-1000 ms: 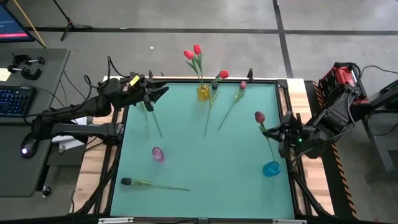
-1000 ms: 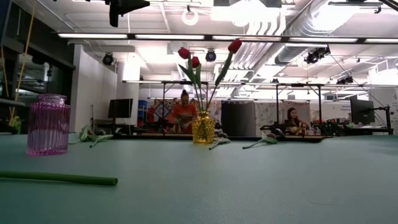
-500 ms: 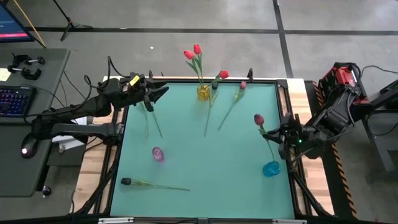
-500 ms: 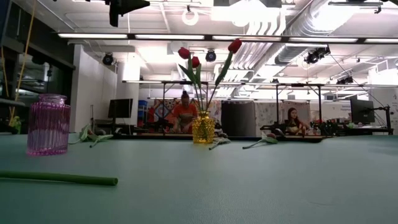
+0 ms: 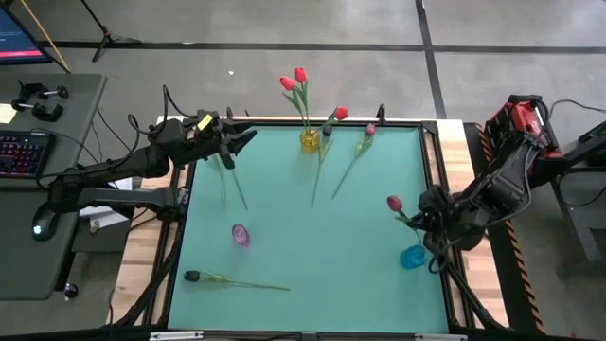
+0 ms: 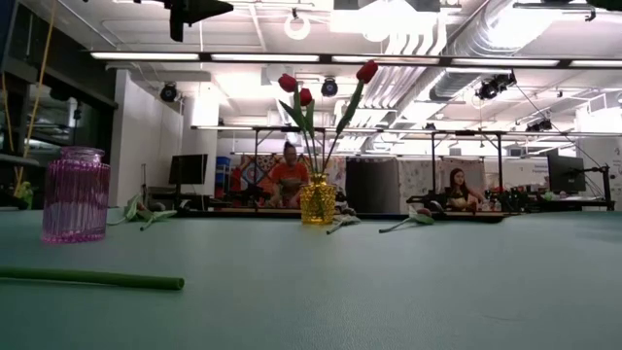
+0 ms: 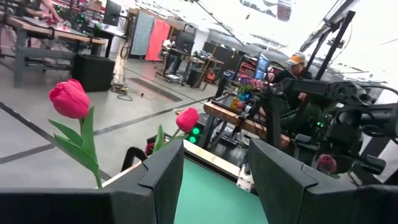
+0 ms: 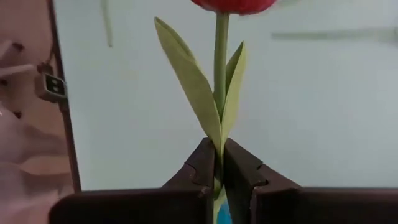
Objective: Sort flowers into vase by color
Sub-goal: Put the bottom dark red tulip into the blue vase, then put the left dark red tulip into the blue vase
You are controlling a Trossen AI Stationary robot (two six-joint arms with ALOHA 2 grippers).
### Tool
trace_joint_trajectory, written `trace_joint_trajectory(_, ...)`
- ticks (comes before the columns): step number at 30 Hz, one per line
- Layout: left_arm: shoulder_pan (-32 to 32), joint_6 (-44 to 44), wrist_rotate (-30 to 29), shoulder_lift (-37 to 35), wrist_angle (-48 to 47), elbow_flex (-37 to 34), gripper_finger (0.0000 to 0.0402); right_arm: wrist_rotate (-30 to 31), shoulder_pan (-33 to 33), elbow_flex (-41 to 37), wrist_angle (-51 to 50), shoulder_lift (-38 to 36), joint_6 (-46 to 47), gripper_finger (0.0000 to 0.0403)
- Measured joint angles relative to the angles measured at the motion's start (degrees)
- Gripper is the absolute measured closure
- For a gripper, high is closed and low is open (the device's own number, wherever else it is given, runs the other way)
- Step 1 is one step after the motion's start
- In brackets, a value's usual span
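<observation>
My right gripper (image 5: 419, 214) is shut on a crimson tulip (image 5: 394, 203) above the blue vase (image 5: 413, 257) near the table's right edge. My left gripper (image 5: 242, 140) is open and hovers over the far left corner, touching nothing. The yellow vase (image 5: 310, 141) at the far edge holds three red tulips (image 5: 300, 75). A pink vase (image 5: 240, 234) stands left of centre with nothing in it. Several tulips lie flat: two stems (image 5: 227, 185) near the left gripper, two (image 5: 348, 170) near the yellow vase, and a dark one (image 5: 192, 277) near the front left. My right gripper pinches the crimson tulip's stem (image 8: 218, 148) between its two fingers, where the leaves join it, below the head. The fingers come slanting down from the table's right and lie across the stem. The tulip leans to the left, its lower stem reaching down to the blue vase (image 8: 221, 214).
A raised rim (image 5: 431, 152) borders the green mat. A desk with keyboard (image 5: 24, 154) stands beyond the left edge, and red equipment (image 5: 516, 118) beyond the right. The mat's middle (image 5: 322, 237) holds nothing. People sit at benches in the room behind.
My right gripper has moved toward the near edge and down, staying shut on the crimson tulip. The tulip's head now sits closer to the blue vase than it did a second ago.
</observation>
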Motion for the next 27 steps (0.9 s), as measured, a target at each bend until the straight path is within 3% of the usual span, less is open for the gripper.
trace_joint_trajectory(9,0.00,-0.04,0.00,0.00,0.05,0.00,0.0232,-3.72,0.01,0.00,-4.34,-0.39,5.24,0.0263)
trace_joint_trajectory(17,0.00,-0.02,-0.07,0.00,0.07,0.00,0.0232,-13.76,0.01,0.00,-4.39,-0.41,7.77,0.0144)
trace_joint_trajectory(22,0.00,-0.02,-0.19,0.00,0.07,0.00,0.0232,-19.62,-0.01,0.00,-4.19,-0.48,9.09,0.0100)
trace_joint_trajectory(27,0.00,0.03,-0.19,0.00,0.08,-0.01,0.0232,-26.64,0.01,0.00,-3.12,-1.24,9.46,0.0085)
